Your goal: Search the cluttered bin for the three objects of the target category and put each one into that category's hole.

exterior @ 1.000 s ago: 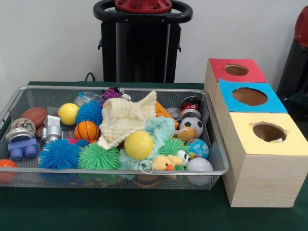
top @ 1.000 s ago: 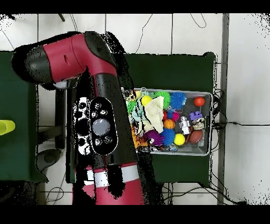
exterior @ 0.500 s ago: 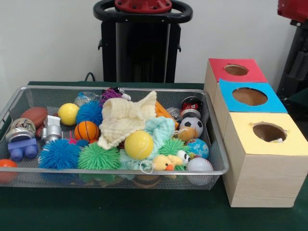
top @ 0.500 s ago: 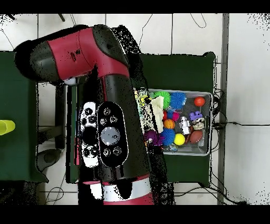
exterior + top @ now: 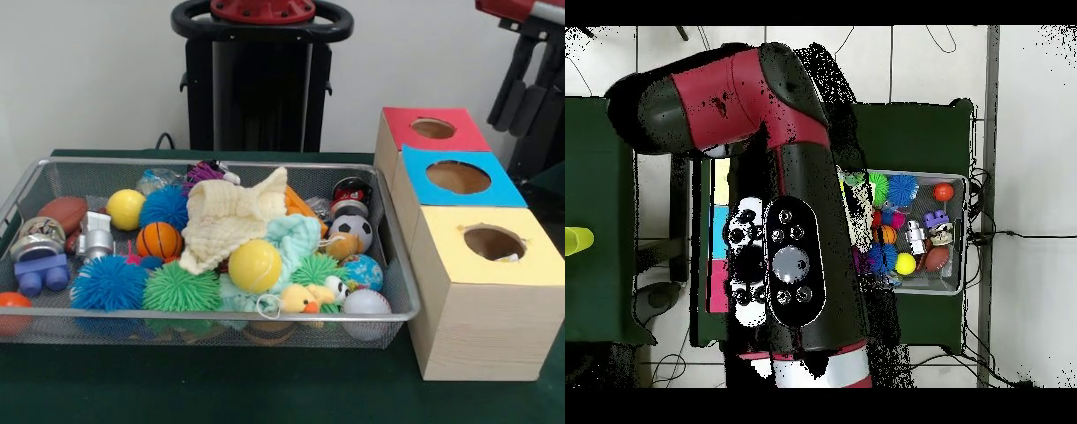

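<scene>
A wire mesh bin holds a jumble of toys. Among them are a large yellow ball, a small basketball, a soccer ball, a baseball and a rubber duck. A cream cloth lies over the middle. Right of the bin stand three boxes with round holes: red, blue, yellow. My gripper hangs at the top right, above and to the right of the red box, closed and holding nothing. Overhead, my arm hides the bin's left part.
Blue and green spiky balls lie along the bin's front rim. A brown football and a purple block toy sit at its left end. The bin's uncovered part shows overhead. Green cloth covers the table.
My arm has swung across toward the bin in the overhead view, covering more of it. In the front view the gripper has come into sight at the top right. The toys have not moved.
</scene>
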